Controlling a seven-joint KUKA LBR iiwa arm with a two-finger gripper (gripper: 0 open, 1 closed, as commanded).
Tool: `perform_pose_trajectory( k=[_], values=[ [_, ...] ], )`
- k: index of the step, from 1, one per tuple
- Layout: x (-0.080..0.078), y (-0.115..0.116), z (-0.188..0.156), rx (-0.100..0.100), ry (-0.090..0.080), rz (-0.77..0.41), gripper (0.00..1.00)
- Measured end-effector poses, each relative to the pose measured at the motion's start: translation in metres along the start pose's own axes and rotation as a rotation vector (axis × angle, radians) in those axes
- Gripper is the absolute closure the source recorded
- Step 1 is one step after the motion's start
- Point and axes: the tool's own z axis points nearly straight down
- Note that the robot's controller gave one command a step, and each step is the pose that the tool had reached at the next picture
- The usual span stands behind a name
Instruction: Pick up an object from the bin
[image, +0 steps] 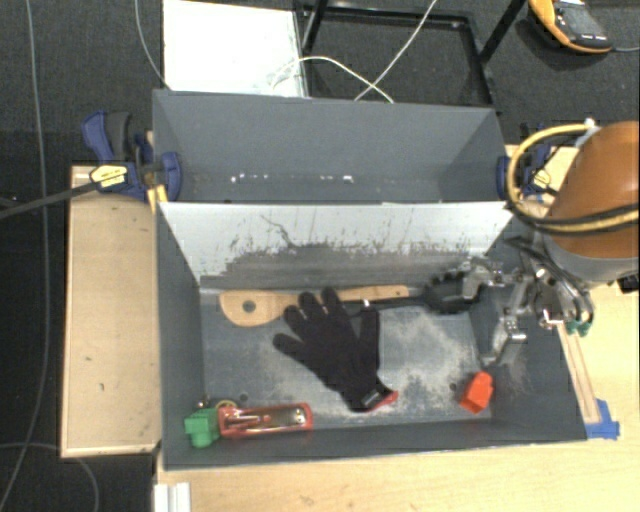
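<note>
Hand (498, 350) hangs at the right side of the bin (300, 160), just above and behind a small orange block (476, 392) near the front right corner. The block's longer side runs roughly front-to-back, tilted a bit. Can't tell if the hand's released or clenched. Black glove (335, 345) lies mid-bin, cuff toward the front.

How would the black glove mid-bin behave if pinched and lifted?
The black glove lies flat and spread out, so it is probably soft fabric that would droop and fold when lifted. It looks light for its size. Its tips overlap the wooden spatula, which it might nudge.
</note>
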Motion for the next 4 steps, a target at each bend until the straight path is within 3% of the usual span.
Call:
perform_pose_trajectory(
  k=[1, 2, 3, 4],
  values=[
    [-0.002, 0.0, -0.004, 0.002, -0.008, -0.005, 0.0],
    [-0.075, -0.053, 0.144, 0.004, -0.018, -0.028, 0.0],
    [-0.066, -0.033, 0.071, 0.001, -0.029, 0.181, 0.0],
    [-0.073, 0.005, 0.134, -0.001, -0.006, 0.019, 0.0]
  ],
)
